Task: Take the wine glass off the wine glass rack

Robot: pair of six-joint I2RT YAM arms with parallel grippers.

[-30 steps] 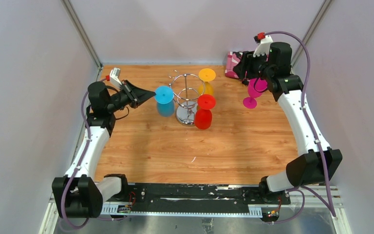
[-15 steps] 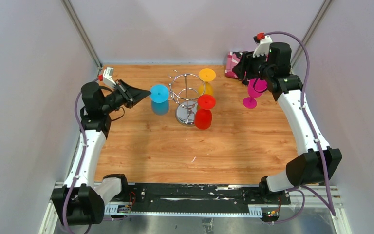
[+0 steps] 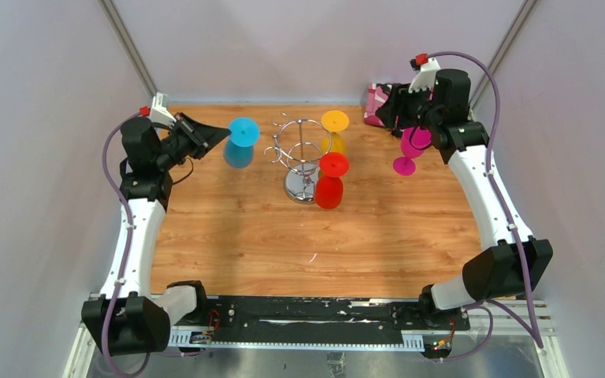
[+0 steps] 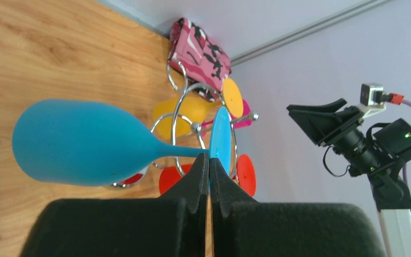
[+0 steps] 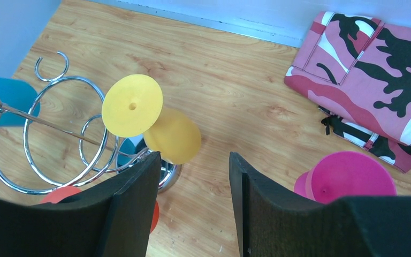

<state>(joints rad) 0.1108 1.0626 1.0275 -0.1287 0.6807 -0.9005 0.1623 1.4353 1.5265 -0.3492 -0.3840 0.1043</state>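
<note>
The chrome wine glass rack (image 3: 302,150) stands mid-table, with a yellow glass (image 3: 335,123) and a red glass (image 3: 332,178) hanging from its hooks. My left gripper (image 3: 219,135) is shut on the stem of a blue wine glass (image 3: 240,142), right at its foot, and holds it in the air left of the rack, clear of the hooks. In the left wrist view the blue glass (image 4: 85,142) lies sideways above my closed left gripper (image 4: 208,160), with the rack (image 4: 192,128) behind. My right gripper (image 5: 193,160) is open and empty, above the table right of the rack (image 5: 48,139).
A pink glass (image 3: 410,148) stands on the table below my right gripper (image 3: 402,110); it also shows in the right wrist view (image 5: 345,182). A pink camouflage pouch (image 5: 374,64) lies in the back right corner. Grey walls close in both sides.
My left gripper has pulled the blue glass leftward and toward the back, away from the rack. The right arm has not moved.
</note>
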